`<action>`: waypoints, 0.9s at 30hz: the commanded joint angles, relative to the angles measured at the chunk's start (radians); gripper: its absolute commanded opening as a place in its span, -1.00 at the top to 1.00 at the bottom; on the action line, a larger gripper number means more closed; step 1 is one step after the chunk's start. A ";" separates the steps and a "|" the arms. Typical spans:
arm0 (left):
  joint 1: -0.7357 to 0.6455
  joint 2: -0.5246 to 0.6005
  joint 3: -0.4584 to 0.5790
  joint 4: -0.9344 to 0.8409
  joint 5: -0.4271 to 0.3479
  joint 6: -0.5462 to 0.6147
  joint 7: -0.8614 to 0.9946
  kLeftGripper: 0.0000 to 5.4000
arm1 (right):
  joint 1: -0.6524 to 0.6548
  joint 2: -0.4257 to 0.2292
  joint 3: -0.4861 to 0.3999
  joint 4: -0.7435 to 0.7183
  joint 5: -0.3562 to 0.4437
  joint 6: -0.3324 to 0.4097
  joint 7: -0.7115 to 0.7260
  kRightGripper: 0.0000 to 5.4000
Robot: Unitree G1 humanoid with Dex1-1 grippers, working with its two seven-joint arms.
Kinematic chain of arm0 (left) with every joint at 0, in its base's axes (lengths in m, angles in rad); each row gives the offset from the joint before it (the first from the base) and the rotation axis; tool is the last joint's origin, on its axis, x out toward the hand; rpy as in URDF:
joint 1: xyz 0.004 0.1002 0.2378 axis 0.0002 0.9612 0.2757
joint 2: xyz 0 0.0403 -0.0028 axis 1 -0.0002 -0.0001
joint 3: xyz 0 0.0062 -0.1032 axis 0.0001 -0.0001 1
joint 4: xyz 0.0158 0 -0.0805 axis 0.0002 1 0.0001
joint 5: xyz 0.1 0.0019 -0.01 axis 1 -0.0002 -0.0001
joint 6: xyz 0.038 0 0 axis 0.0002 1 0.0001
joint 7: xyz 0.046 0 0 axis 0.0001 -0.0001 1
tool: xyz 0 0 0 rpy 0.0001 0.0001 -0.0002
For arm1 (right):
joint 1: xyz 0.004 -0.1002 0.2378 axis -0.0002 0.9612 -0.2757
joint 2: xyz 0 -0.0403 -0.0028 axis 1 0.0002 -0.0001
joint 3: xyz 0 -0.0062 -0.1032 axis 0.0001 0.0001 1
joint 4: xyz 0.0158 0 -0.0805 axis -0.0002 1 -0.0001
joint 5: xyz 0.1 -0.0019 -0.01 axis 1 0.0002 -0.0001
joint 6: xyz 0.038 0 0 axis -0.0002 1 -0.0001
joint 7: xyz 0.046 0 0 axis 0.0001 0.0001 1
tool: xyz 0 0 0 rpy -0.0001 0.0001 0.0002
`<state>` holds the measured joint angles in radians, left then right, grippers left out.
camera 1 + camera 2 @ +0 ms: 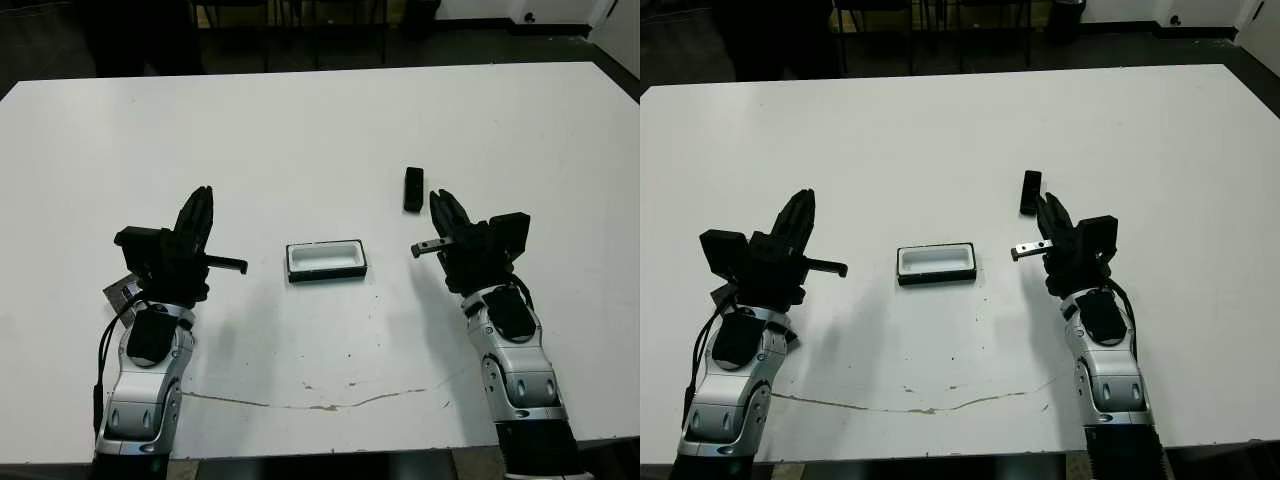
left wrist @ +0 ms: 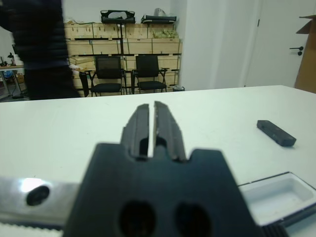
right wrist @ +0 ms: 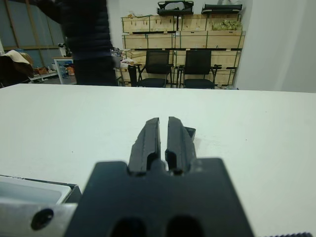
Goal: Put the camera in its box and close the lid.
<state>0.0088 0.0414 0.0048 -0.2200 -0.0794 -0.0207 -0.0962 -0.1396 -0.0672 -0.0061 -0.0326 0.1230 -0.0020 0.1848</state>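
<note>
The box [image 1: 326, 261] is seen near the middle of the white table [image 1: 300, 130], lying open with its white lining showing and nothing inside it. The camera [image 1: 413, 188] is found on the table to the right of the box and a little farther away, well apart from it, its long side running near to far. The lid can be made out on the table, partly hidden by the left gripper.

The left gripper [image 1: 199, 214] is held above the table to the left of the box, its fingers [image 2: 140, 126] pressed nearly together with only a thin slit between them; nothing is gripped. The right gripper [image 1: 448, 212] is held to the right of the box, just near of the camera, and is pointed toward it without touching. Its fingers [image 3: 148, 138] are likewise brought close together and hold nothing.

A dark-clothed person [image 3: 86, 42] and chairs [image 2: 123, 74] are seen beyond the far edge of the table.
</note>
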 commanded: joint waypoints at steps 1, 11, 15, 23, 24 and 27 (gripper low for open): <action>0.014 0.006 0.009 0.005 0.000 0.013 0.003 1.00 | 0.001 0.005 -0.003 0.022 0.002 -0.006 -0.002 1.00; -0.017 0.000 0.007 0.037 0.003 0.011 0.008 1.00 | -0.048 0.008 -0.022 0.038 -0.005 0.028 -0.037 1.00; -0.018 -0.004 0.005 0.045 -0.003 0.001 0.005 1.00 | -0.153 0.023 -0.031 0.019 -0.028 0.146 -0.130 1.00; -0.018 -0.012 -0.007 0.058 -0.001 -0.016 0.003 1.00 | -0.509 0.011 -0.045 0.294 -0.094 0.246 -0.235 0.79; -0.017 -0.013 -0.008 0.057 -0.001 -0.014 0.004 1.00 | -0.552 0.009 -0.044 0.353 -0.101 0.233 -0.237 0.73; -0.014 -0.013 -0.006 0.055 -0.001 -0.016 0.004 1.00 | -0.663 -0.005 -0.029 0.508 -0.135 0.220 -0.236 0.53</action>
<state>-0.0157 0.0286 -0.0008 -0.1761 -0.0814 -0.0438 -0.0926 -0.7686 -0.0564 -0.0394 0.4107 0.0031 0.2093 -0.0461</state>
